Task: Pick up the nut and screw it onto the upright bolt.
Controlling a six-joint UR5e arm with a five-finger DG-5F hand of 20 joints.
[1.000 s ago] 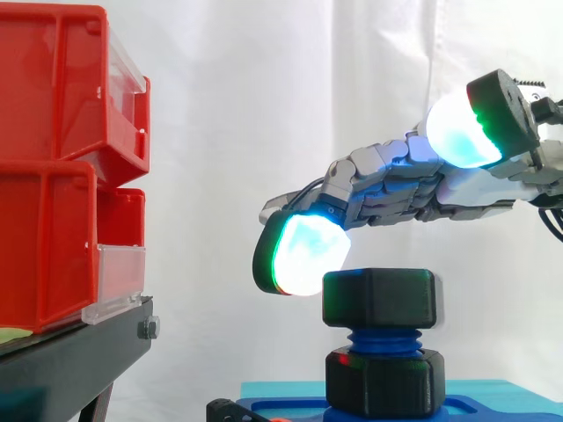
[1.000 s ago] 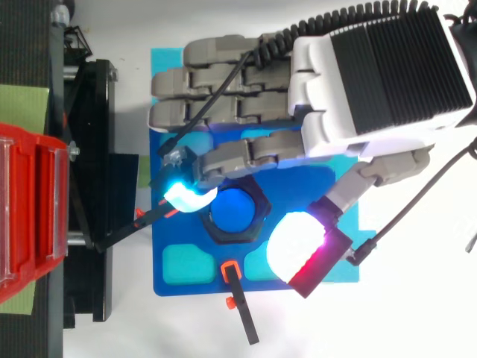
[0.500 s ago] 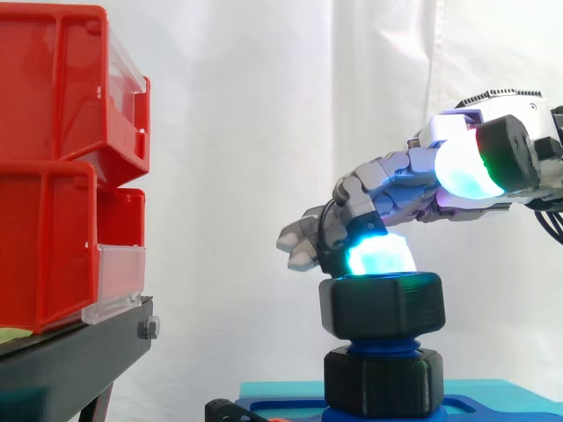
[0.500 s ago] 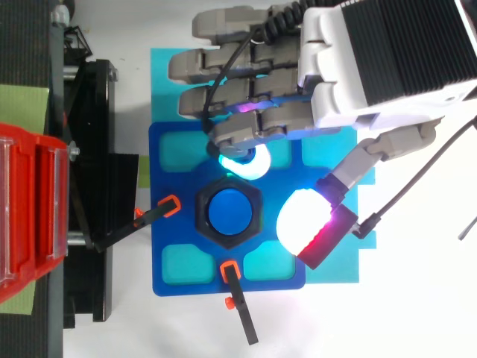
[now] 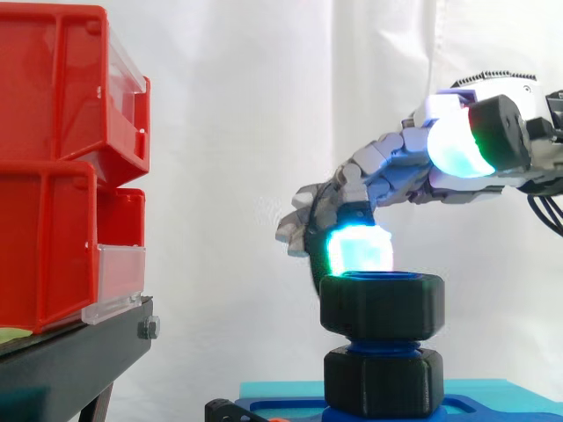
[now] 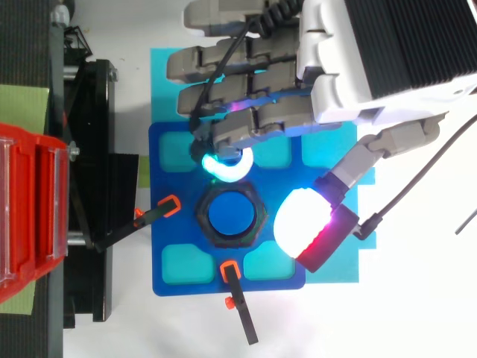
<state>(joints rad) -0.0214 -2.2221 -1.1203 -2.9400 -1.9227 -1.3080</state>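
On my feed the red bins (image 5: 53, 167) on their black stand (image 5: 70, 360) sit at the left. The robot hand (image 5: 396, 171) reaches in from the right with its fingers loosely bent downward and its thumb held apart, gripping nothing. Above the blue base plate (image 6: 179, 224), the black nut (image 5: 380, 305) sits threaded on the upright blue bolt (image 6: 229, 213), with one cyan fingertip (image 5: 356, 251) at its top rim.
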